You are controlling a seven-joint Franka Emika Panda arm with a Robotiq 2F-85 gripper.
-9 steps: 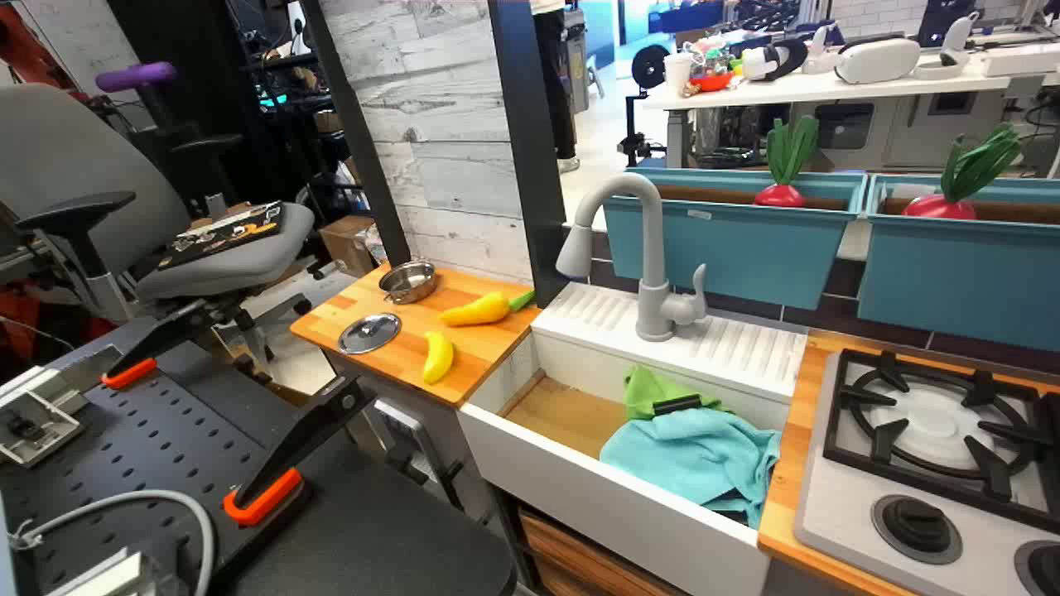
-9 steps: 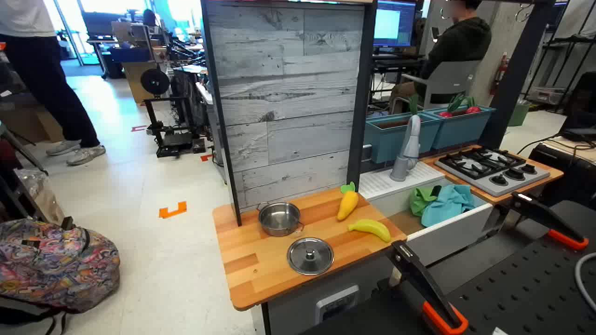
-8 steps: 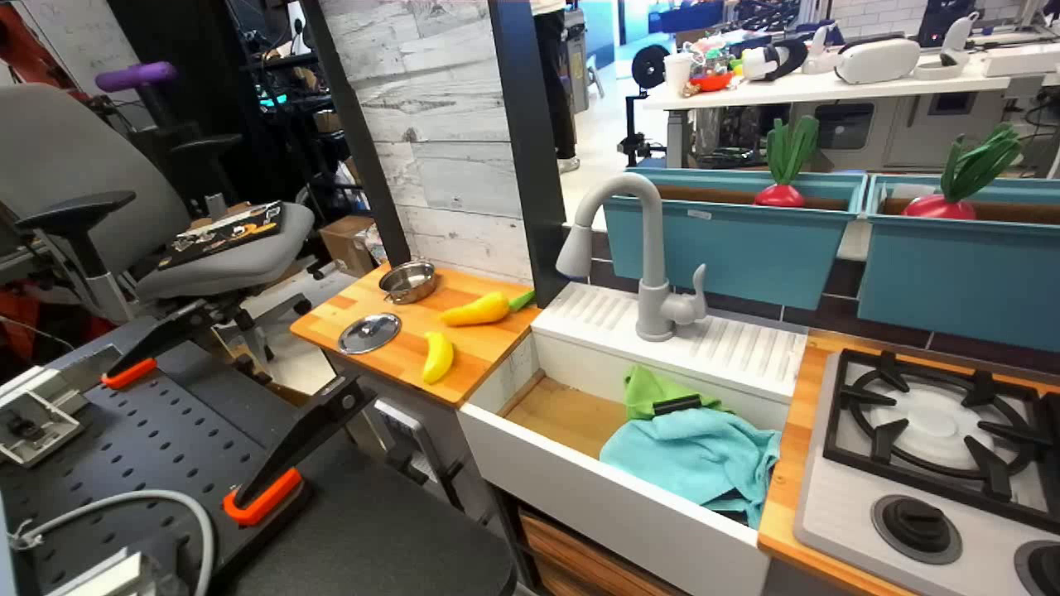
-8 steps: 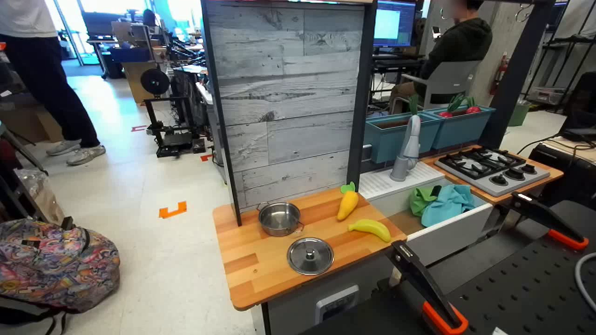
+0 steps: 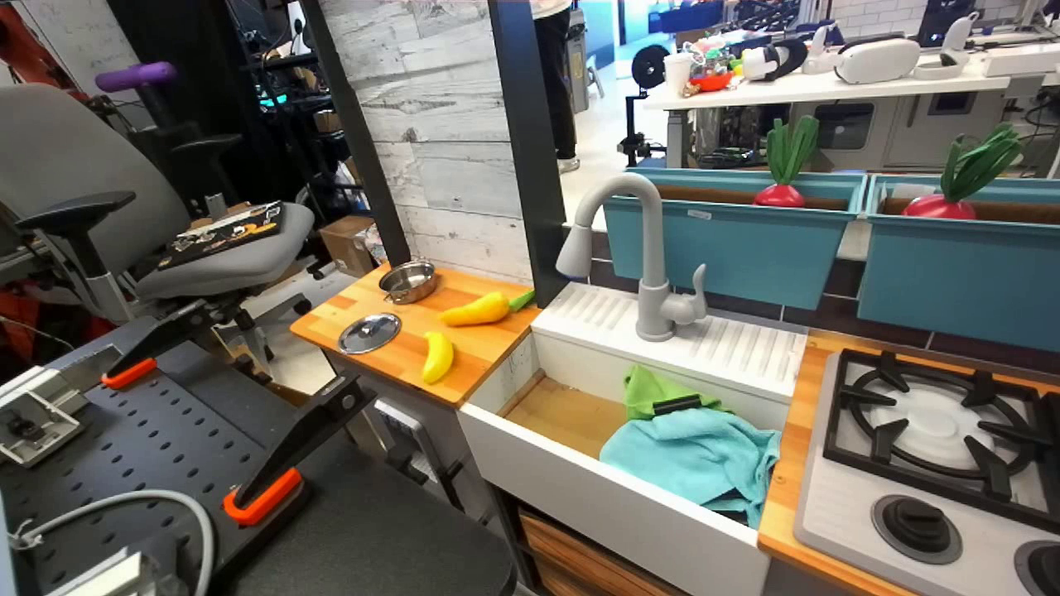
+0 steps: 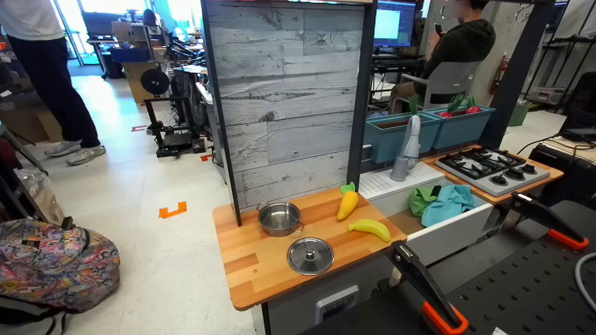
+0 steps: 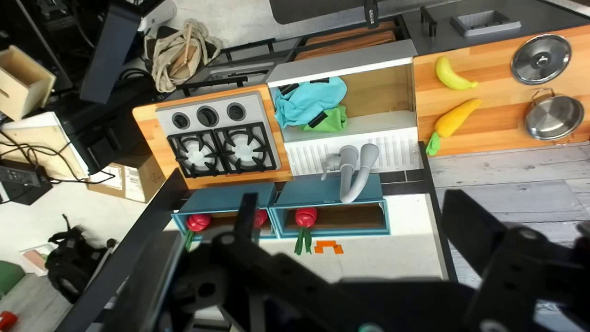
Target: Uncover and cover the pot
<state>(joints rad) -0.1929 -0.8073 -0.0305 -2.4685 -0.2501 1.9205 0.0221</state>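
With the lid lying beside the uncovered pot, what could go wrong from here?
The lid lies close to the edge of the wooden counter, so a nudge might push it off. Its small knob offers little to hold, so it could slip. The gripper is wide open and might brush the nearby banana on the way.

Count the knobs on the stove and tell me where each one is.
3, in a row on the stove: in the wrist view, the left knob, middle knob and right knob. None looks hidden there.
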